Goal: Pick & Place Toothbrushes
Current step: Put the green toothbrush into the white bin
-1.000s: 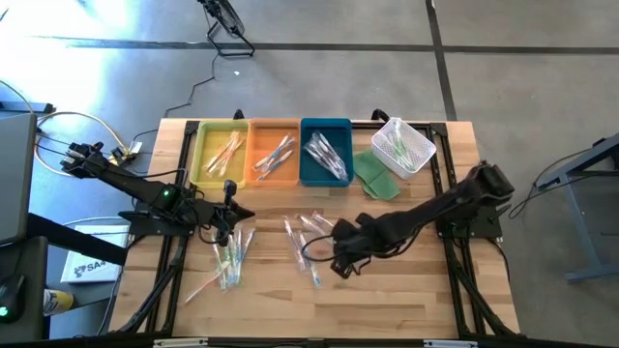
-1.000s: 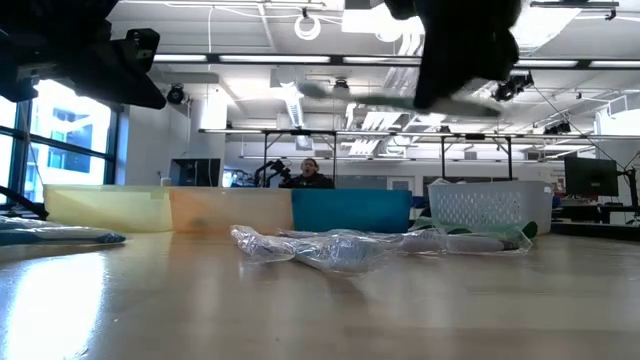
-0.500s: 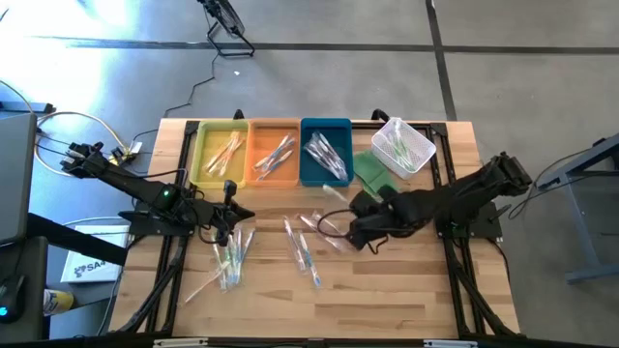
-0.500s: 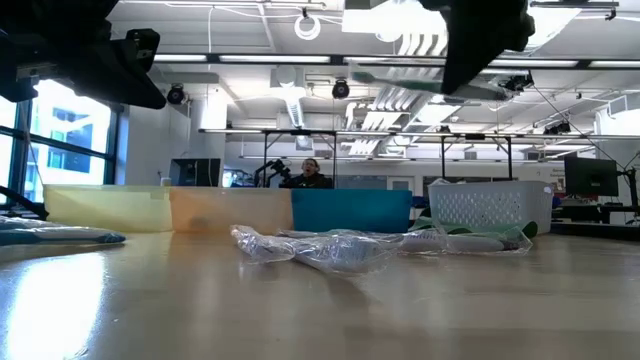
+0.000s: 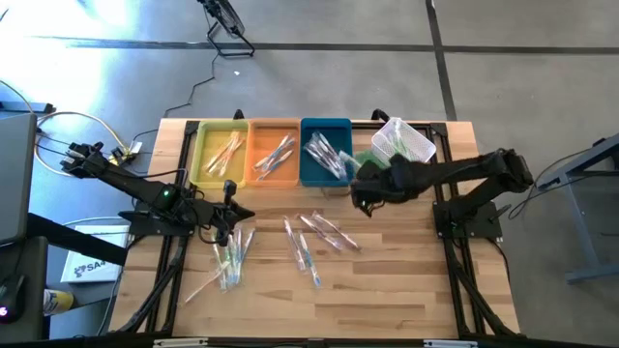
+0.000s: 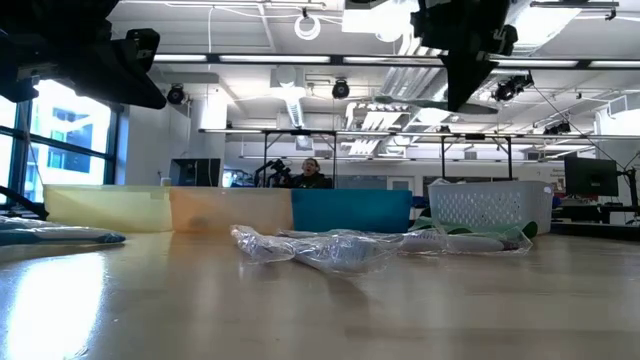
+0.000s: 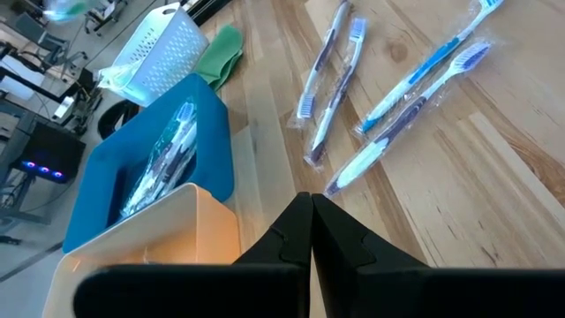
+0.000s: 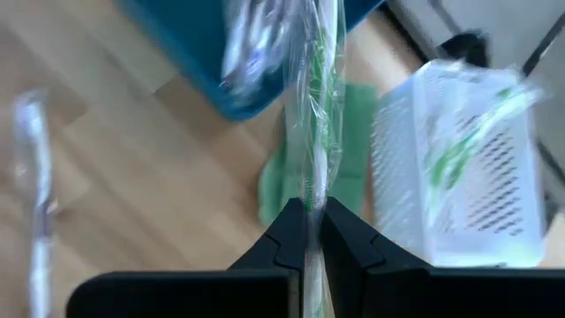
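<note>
Right gripper (image 8: pixel 307 231) pinched shut on a green wrapped toothbrush (image 8: pixel 320 106), airborne off the blue tray's (image 5: pixel 325 152) 3 o'clock edge, white mesh basket (image 5: pixel 404 146) at 2 o'clock. Bare wood toward 6. Left gripper (image 7: pixel 309 221) closed, empty, beside loose toothbrushes (image 5: pixel 230 253).

I hold one green-handled toothbrush (image 8: pixel 316 115) in its clear wrapper, pinched between my right fingers, lifted off the wood and running lengthwise up the middle of my wrist picture. In the high view, a loose group of wrapped toothbrushes (image 5: pixel 311 240) lies flat at frame centre, fanned at slight angles. Another cluster (image 5: pixel 230 256) lies lower left of centre. More wrapped brushes rest in the yellow, orange and blue trays and in the white basket along the upper part.
</note>
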`<state>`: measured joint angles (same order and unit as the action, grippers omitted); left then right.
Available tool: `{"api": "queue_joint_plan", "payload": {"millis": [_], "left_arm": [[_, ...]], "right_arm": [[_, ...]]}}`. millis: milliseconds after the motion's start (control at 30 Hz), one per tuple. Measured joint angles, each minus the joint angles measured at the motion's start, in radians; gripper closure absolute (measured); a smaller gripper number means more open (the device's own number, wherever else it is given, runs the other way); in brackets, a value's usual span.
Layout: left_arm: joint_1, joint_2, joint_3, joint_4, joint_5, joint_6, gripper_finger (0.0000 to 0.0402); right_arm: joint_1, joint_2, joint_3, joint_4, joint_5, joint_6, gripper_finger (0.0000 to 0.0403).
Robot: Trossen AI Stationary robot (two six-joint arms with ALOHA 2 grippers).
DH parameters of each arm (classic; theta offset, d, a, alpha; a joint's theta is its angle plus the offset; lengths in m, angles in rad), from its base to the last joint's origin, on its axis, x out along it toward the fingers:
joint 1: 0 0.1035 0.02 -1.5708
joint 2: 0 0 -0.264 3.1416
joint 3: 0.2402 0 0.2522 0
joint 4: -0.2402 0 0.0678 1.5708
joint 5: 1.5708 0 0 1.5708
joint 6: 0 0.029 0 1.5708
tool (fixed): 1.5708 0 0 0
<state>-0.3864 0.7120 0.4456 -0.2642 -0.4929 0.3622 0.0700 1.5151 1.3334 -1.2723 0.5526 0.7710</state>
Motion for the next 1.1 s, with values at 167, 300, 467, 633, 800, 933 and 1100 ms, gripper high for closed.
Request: {"api": "queue_joint_plan", "payload": {"millis": [167, 300, 467, 633, 800, 933, 1100], "left_arm": [[0.0, 0.0, 0.0, 0.0, 0.0, 0.0, 0.0398], [0.0, 0.0, 0.0, 0.0, 0.0, 0.0, 0.0398], [0.0, 0.0, 0.0, 0.0, 0.0, 0.0, 0.0398], [0.0, 0.0, 0.0, 0.0, 0.001, 0.0, 0.0398], [0.0, 0.0, 0.0, 0.0, 0.001, 0.0, 0.0398], [0.0, 0.0, 0.0, 0.0, 0.001, 0.0, 0.0398], [0.0, 0.0, 0.0, 0.0, 0.001, 0.0, 0.0398]], "right_arm": [[-0.095, -0.056, -0.003, 0.006, 0.023, -0.085, 0.039], [-0.166, -0.115, -0.052, 0.031, 0.035, -0.11, 0.039], [-0.262, -0.201, -0.181, 0.153, 0.033, -0.154, 0.039], [-0.392, -0.279, -0.341, 0.327, -0.017, -0.196, 0.039], [-0.508, -0.307, -0.46, 0.451, -0.036, -0.2, 0.039], [-0.588, -0.306, -0.521, 0.562, -0.034, -0.195, 0.039], [-0.674, -0.306, -0.549, 0.603, -0.028, -0.192, 0.039]]}}
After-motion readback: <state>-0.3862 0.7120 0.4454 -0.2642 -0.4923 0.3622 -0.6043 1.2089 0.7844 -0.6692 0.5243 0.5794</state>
